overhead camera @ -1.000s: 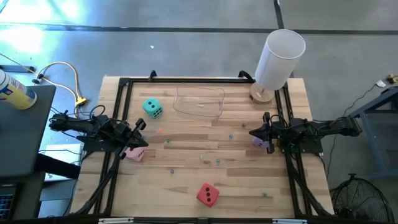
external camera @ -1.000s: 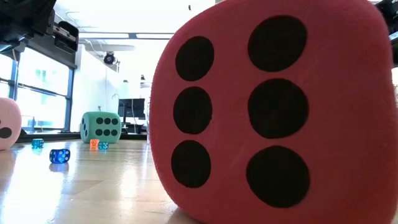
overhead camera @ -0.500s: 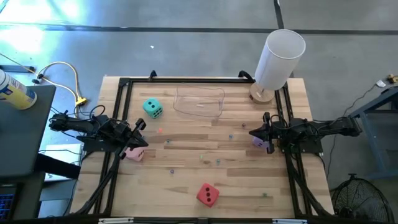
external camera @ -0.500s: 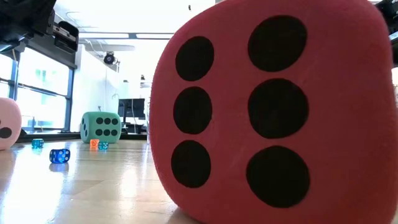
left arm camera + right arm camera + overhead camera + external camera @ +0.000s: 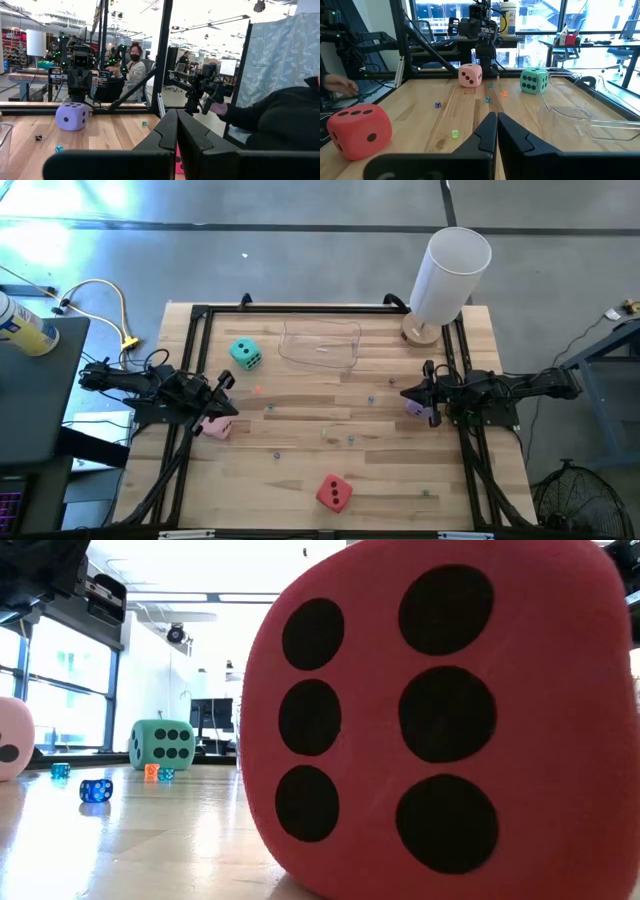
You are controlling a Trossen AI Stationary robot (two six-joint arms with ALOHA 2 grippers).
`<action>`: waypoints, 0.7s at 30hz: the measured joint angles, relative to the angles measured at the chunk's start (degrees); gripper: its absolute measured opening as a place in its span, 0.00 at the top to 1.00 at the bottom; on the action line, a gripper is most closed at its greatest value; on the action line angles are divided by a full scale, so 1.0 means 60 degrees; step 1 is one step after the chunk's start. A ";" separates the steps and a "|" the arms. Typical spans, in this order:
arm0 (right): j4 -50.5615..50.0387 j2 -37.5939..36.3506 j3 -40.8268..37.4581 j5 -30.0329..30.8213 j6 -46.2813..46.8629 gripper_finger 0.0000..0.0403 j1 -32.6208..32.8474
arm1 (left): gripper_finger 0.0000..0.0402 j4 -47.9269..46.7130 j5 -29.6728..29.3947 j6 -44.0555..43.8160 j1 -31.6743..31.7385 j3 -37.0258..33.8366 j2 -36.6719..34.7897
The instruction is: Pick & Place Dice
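Four dice rest flat on the wooden table (image 5: 300, 460): teal (image 5: 245, 354) at the far left, pink (image 5: 213, 426) at the left edge, purple (image 5: 414, 409) at the right edge, red (image 5: 334, 493) near the front. The red die (image 5: 440, 720) fills the low view. My left gripper (image 5: 176, 113) is shut and hovers level over the pink die, touching nothing. My right gripper (image 5: 496, 116) is shut and hovers level beside and above the purple die (image 5: 72, 116), pointing across the table toward the pink die (image 5: 470, 75) and the teal die (image 5: 535, 81).
A clear plastic tray (image 5: 320, 343) lies at the far middle. A tall white cylinder (image 5: 447, 275) stands at the far right corner. Several tiny coloured dice (image 5: 95, 790) are scattered mid-table. A black frame rims the table. A person's dark sleeve (image 5: 280, 120) shows beyond the front edge.
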 joint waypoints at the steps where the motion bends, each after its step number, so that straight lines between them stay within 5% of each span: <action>1: 0.0000 0.0001 -0.0002 0.0000 0.0000 0.99 0.0000 | 1.00 0.0004 -0.0001 0.0004 -0.0003 0.0000 -0.0003; 21: 0.0403 -0.0003 -0.0002 0.0017 0.0001 0.99 0.0000 | 1.00 0.0000 -0.0001 0.0003 0.0000 0.0000 -0.0003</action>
